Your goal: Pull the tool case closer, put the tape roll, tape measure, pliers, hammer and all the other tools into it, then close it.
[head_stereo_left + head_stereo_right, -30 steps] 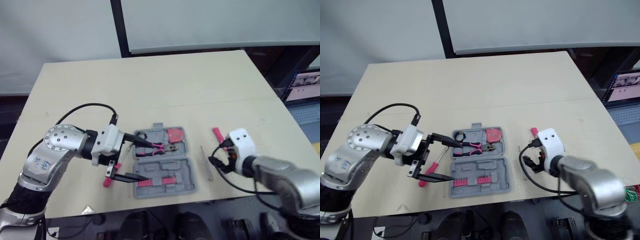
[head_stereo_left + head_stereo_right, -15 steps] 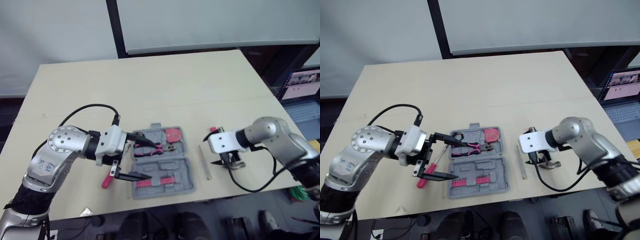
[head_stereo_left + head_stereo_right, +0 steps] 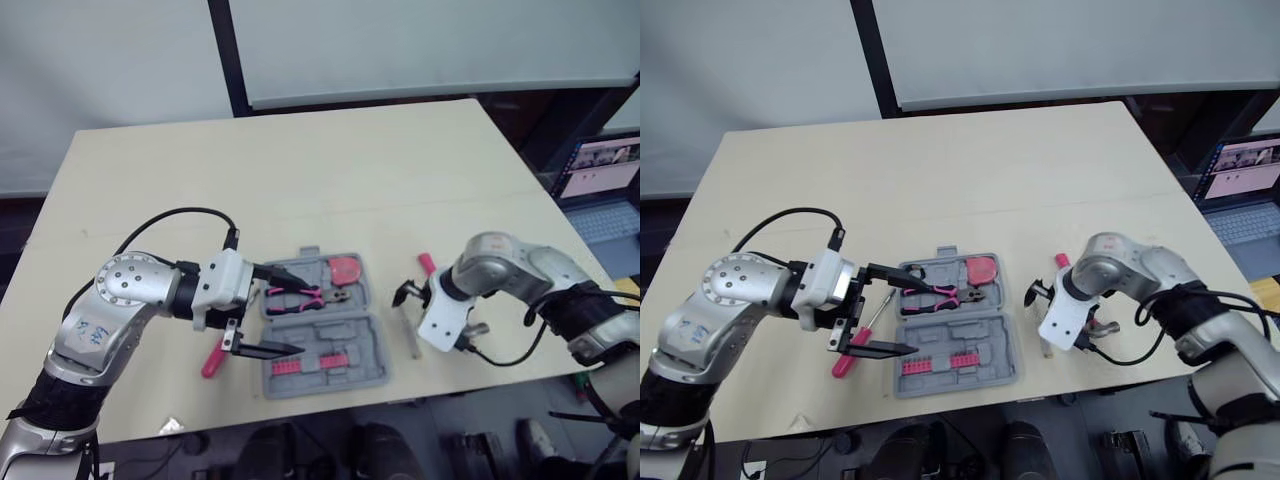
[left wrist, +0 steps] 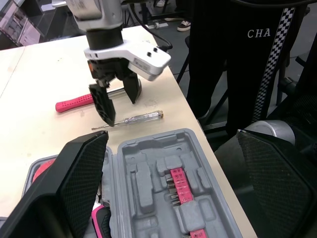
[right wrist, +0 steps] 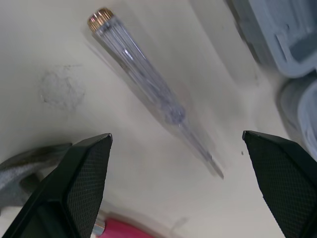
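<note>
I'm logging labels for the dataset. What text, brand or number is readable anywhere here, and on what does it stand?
"CHA": white letters on the black fabric with a checkered stripe, beside the table, in the left wrist view.
Laptop screen: shows content, too small to read.
Tool case: no readable marking.
</note>
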